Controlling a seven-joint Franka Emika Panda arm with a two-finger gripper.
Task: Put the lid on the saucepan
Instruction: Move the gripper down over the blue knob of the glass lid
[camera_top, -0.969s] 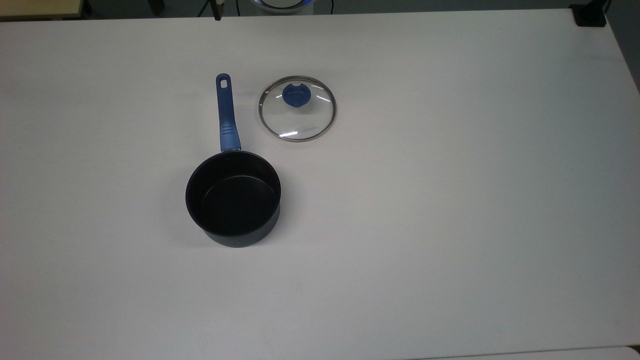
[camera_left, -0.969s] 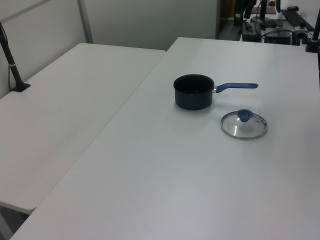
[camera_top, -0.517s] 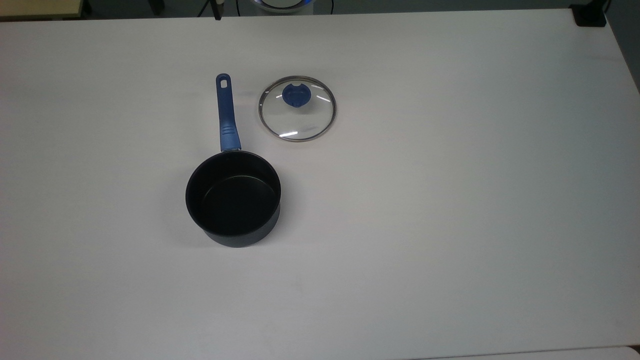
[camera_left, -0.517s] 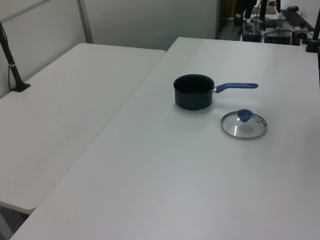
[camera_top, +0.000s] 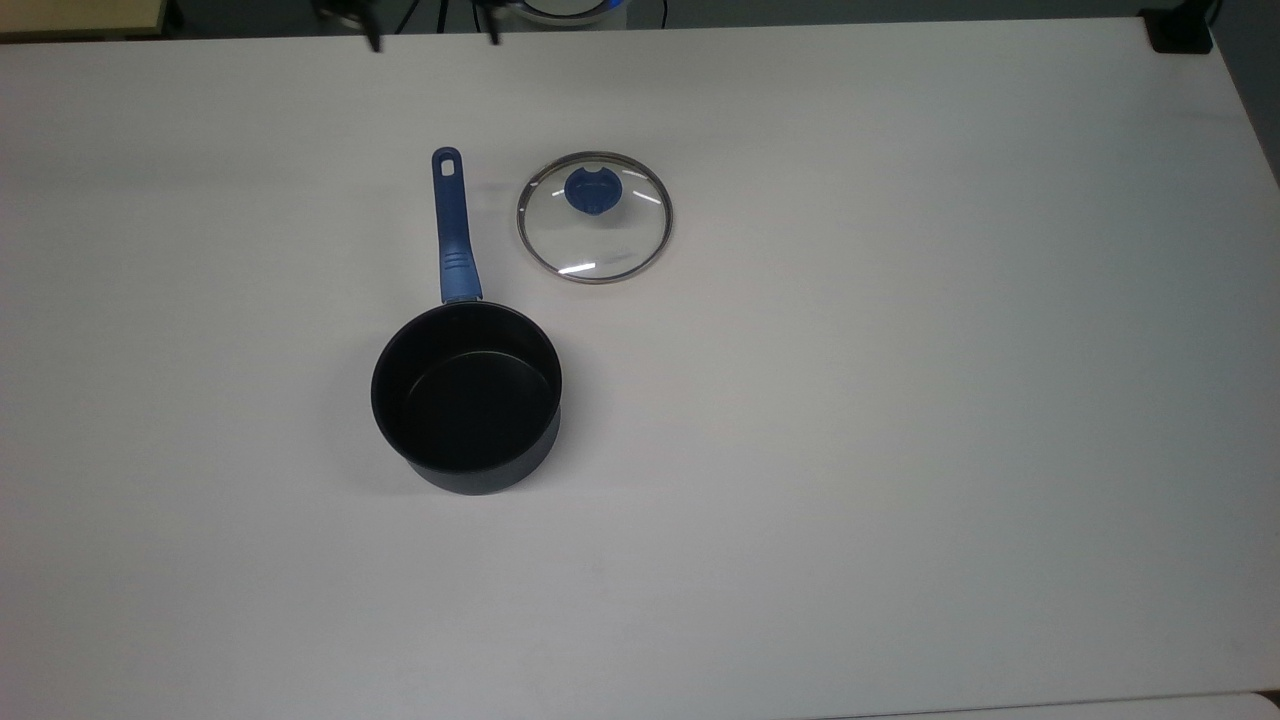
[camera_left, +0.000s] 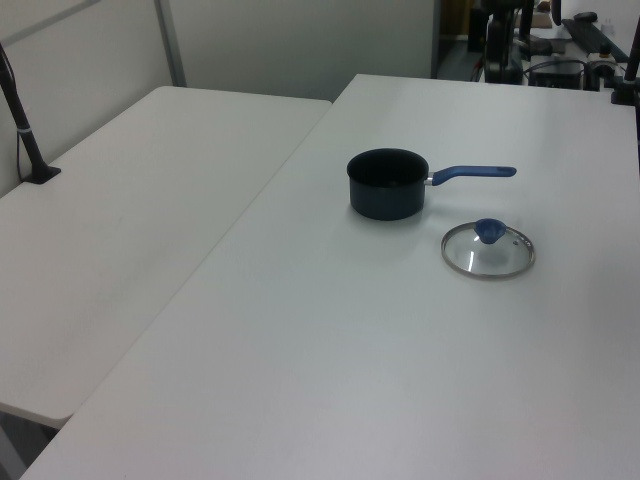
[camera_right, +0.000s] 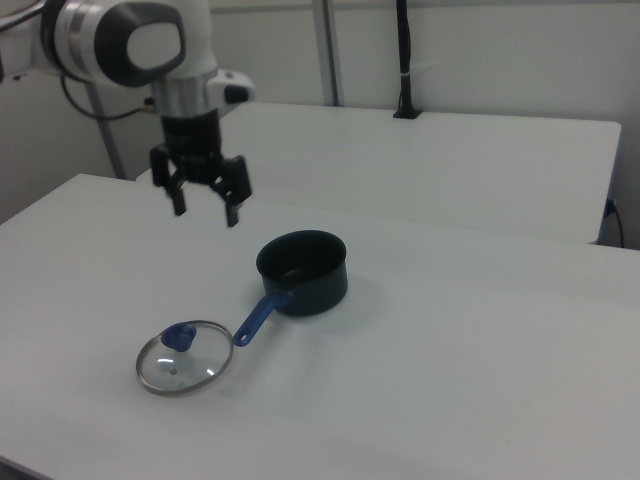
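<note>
- Lid (camera_top: 594, 218) lies flat beside the pan (camera_top: 466, 396) handle.
- Glass can break and slip, so grab the blue knob (camera_top: 591, 190).
- Gripper (camera_right: 205, 212) hangs wide open, holding nothing.

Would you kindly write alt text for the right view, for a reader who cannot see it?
A white robot arm's black two-finger gripper hangs open above a white table. Below it sits a dark navy saucepan with a long blue handle, uncovered. A round glass lid with a blue knob lies flat beside the handle's end.
</note>
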